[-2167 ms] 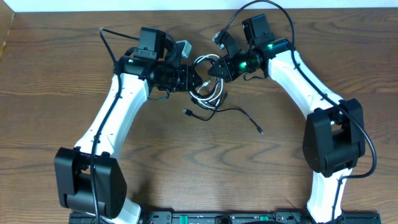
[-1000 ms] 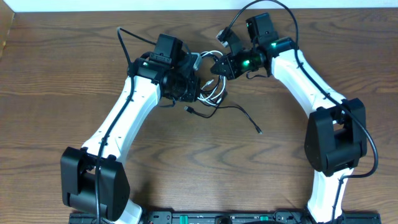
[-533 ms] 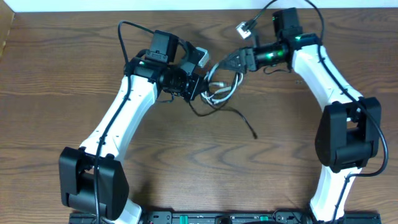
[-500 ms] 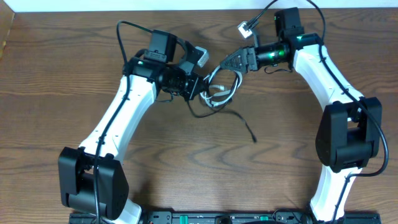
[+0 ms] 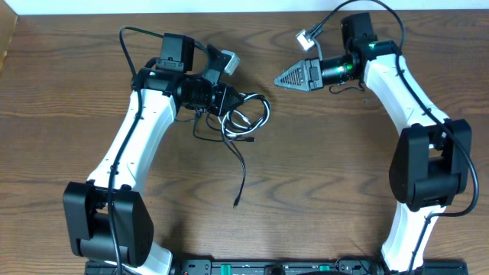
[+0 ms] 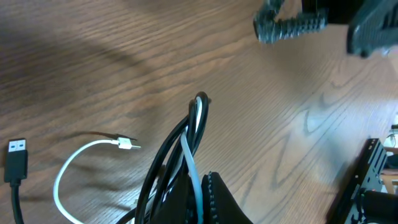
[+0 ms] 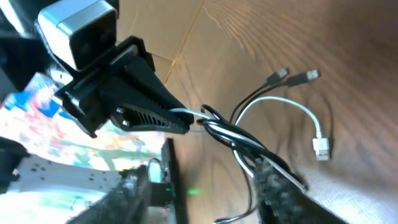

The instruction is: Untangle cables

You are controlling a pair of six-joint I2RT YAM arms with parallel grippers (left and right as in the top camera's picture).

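The right gripper [image 5: 284,78] is pulling back from the left gripper [image 5: 226,99]. Its jaws are partly spread and, as far as the blurred wrist view shows, are holding nothing. The left gripper is staying clamped tight on the cables [image 5: 250,116], which are bunching just beside it. One black cord [image 5: 241,172] is now trailing well away from it. The tangle is probably loosening, though the cords are not yet separated.

Under me lies a desk [image 5: 306,198] of brown wood, its wavy grain running from side to side. A white strip [image 5: 229,5] runs along its far edge. At the far left corner shows a paler tan edge [image 5: 6,46]; I cannot tell what it is.
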